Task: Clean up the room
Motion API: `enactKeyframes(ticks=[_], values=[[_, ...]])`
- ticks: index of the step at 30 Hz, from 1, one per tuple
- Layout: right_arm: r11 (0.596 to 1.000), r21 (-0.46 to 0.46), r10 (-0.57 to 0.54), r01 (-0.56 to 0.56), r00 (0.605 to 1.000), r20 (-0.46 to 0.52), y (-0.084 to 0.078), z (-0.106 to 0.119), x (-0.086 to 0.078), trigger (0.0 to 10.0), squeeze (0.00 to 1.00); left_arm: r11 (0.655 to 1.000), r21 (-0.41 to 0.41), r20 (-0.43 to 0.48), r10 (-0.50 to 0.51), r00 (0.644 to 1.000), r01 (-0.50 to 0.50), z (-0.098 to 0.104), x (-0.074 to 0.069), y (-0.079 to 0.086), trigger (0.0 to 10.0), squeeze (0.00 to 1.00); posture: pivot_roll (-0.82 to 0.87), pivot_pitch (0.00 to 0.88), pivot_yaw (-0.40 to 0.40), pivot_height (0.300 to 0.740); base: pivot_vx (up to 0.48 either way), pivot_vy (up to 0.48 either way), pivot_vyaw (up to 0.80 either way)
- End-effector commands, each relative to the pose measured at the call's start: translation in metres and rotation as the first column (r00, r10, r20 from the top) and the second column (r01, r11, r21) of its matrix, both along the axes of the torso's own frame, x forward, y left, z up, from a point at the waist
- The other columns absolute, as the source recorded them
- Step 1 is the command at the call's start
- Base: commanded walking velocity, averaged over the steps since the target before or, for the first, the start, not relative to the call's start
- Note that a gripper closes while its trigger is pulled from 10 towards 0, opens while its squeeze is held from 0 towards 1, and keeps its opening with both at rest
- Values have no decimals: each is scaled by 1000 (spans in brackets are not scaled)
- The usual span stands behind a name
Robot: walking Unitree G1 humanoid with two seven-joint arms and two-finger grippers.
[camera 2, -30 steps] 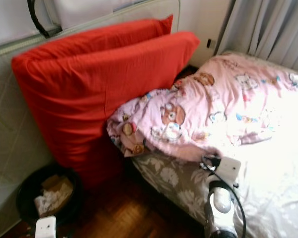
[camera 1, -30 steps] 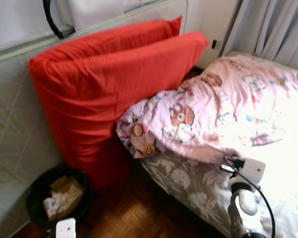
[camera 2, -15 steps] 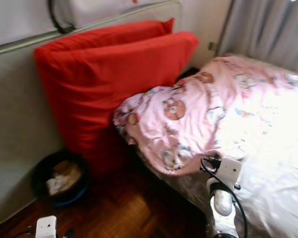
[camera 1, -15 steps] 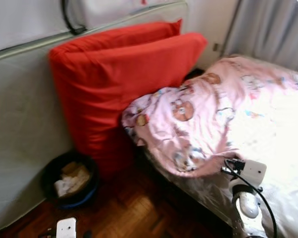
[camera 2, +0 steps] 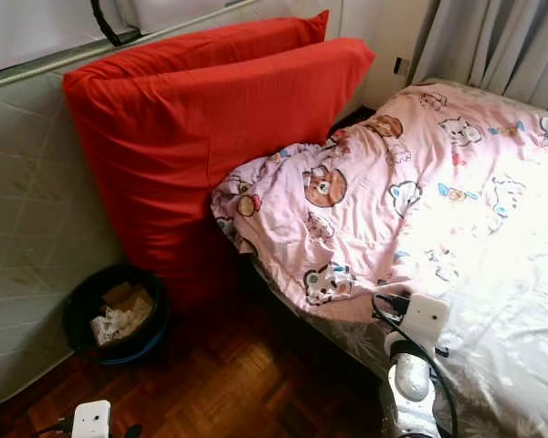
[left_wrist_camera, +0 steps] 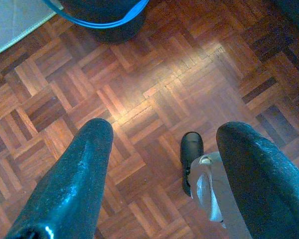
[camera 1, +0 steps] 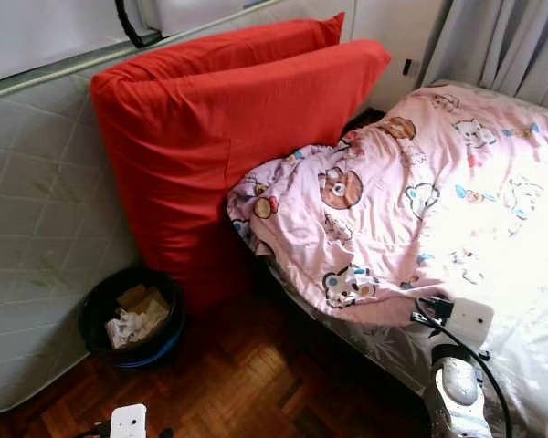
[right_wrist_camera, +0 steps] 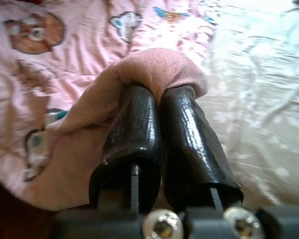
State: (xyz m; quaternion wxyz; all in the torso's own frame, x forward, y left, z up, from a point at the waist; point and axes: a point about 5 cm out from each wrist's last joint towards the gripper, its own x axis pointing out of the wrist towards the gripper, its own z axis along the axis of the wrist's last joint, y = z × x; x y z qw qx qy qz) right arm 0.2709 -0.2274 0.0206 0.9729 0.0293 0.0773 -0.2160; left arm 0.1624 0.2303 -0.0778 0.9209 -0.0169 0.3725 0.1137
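Bed-making is barely begun, I judge: my right gripper (right_wrist_camera: 159,89) is pinched shut on the edge of the pink cartoon blanket (camera 1: 411,196), which lies bunched across the bed toward 12 o'clock. My left gripper (left_wrist_camera: 159,149) hangs open over the parquet floor (left_wrist_camera: 154,74).

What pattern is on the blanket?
Pink blanket printed with cartoon bears and cats, clearest in the left eye view.

You saw a silver right arm (camera 1: 454,388) with a white box-shaped wrist module, a looping black cable, two bright screws and glossy black fingers (right_wrist_camera: 189,139) at its end.
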Motion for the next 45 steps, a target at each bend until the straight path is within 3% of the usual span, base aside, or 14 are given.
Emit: enactKeyframes(ticks=[1, 6, 10, 13, 17, 21, 22, 23, 24, 27, 33, 39, 40, 45], values=[[999, -21, -34, 34, 999, 17, -7, 3, -3, 10000, 0, 1000, 4, -26, -6, 1000, 6, -2, -5, 3, 10000, 0, -30, 100, 16, 740, 0, 0, 0], [987, 84, -122, 135, 983, -135, -13, -23, -17, 10000, 0, 1000, 7, -27, -17, 999, 17, -2, -5, 3, 10000, 0, -28, 100, 17, 740, 0, 0, 0], [987, 71, -139, 148, 984, -109, -14, -21, -19, 10000, 0, 1000, 8, -27, -18, 999, 18, -2, -6, 3, 10000, 0, -24, 102, 17, 740, 0, 0, 0], [996, 6, -86, 86, 995, -59, -9, -12, -14, 10000, 0, 1000, 14, -28, -27, 999, 28, -2, -5, 4, 10000, 0, -32, 104, 19, 740, 0, 0, 0], [994, 11, -105, 106, 991, -81, -11, -16, -17, 10000, 0, 999, 16, -29, -32, 999, 32, -2, -5, 4, 10000, 0, -29, 106, 19, 740, 0, 0, 0], [996, 35, -76, 82, 986, -148, -4, -27, -24, 10000, 0, 999, 19, -29, -41, 999, 42, -1, -5, 4, 10000, 0, -32, 109, 20, 740, 0, 0, 0], [992, 96, -57, 78, 979, -197, 0, -37, -29, 10000, 0, 999, 19, -31, -46, 998, 46, -1, -5, 4, 10000, 0, -37, 110, 20, 740, 0, 0, 0], [992, 96, -57, 78, 979, -197, 0, -37, -29, 10000, 0, 999, 19, -31, -46, 998, 46, -1, -5, 4, 10000, 0, -37, 110, 20, 740, 0, 0, 0], [985, 151, -50, 87, 972, -231, 2, -44, -33, 10000, 0, 998, 19, -32, -51, 998, 52, -1, -4, 4, 10000, 0, -34, 110, 20, 740, 0, 0, 0], [979, 175, -41, 106, 940, -338, 4, -58, -42, 10000, 0, 998, 20, -32, -52, 998, 53, -1, -4, 3, 10000, 0, -34, 109, 18, 740, 0, 0, 0], [950, 244, -84, 194, 912, -400, 1, -68, -52, 10000, 0, 999, 22, -28, -49, 998, 49, -1, -4, 4, 10000, 0, -30, 108, 16, 740, 0, 0, 0], [948, 253, -79, 192, 914, -398, -2, -68, -52, 10000, 0, 998, 28, -31, -51, 998, 51, -1, -5, 4, 10000, 0, -34, 110, 18, 740, 0, 0, 0], [947, 258, -76, 191, 914, -398, -2, -68, -51, 10000, 443, 998, 29, -32, -51, 998, 52, -1, -5, 4, 10000, 0, -34, 110, 18, 740, 0, 0, 0], [946, 263, -70, 188, 914, -399, -2, -67, -49, 10000, 435, 998, 30, -33, -56, 998, 57, -1, -5, 4, 10000, 0, -33, 111, 17, 740, 0, 0, 0]])
